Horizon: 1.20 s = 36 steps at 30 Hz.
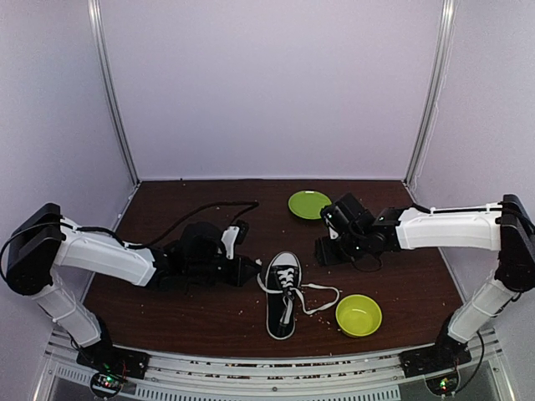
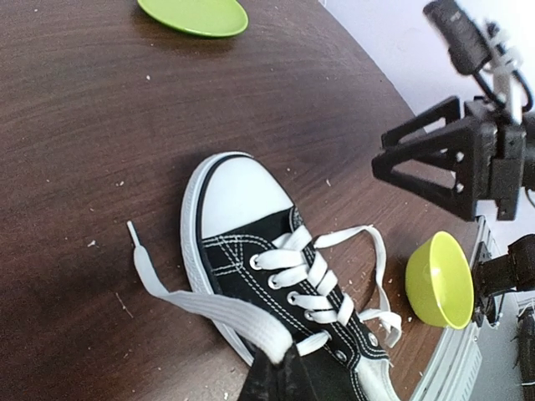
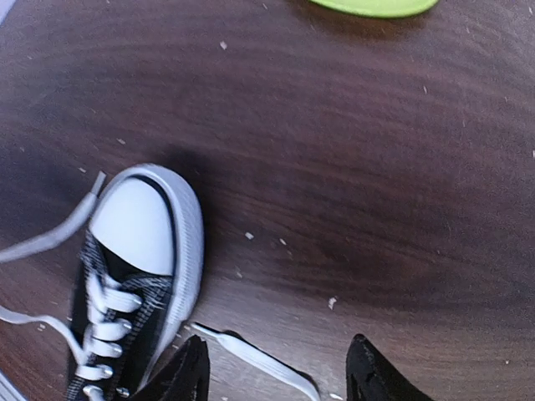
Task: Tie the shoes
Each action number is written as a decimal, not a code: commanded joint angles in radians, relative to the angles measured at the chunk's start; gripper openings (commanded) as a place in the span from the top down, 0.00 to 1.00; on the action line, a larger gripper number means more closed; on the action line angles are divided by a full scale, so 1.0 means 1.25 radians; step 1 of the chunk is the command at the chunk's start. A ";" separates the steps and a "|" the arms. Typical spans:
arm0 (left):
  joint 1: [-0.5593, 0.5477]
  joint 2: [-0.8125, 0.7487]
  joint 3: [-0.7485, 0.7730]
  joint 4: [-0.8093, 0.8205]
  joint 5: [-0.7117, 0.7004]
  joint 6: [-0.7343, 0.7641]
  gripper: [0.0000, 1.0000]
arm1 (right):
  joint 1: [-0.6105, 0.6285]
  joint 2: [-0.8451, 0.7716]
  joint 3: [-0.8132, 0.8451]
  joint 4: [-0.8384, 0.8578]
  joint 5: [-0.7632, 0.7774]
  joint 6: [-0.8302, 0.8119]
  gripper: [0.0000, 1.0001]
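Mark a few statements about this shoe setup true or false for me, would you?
1. The sneaker's laces are tied in a bow. False: they lie loose on the table.
2. A green plate lies farther back than the sneaker. True.
3. The right end effector is shut. False: its fingers stand apart, with a lace end on the table between them.
4. The left end effector pinches a lace. True.
5. A green bowl stands right of the sneaker. True.
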 commanded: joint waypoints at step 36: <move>0.005 -0.007 0.015 0.011 0.011 -0.007 1.00 | 0.017 0.063 -0.127 -0.056 -0.089 -0.105 0.44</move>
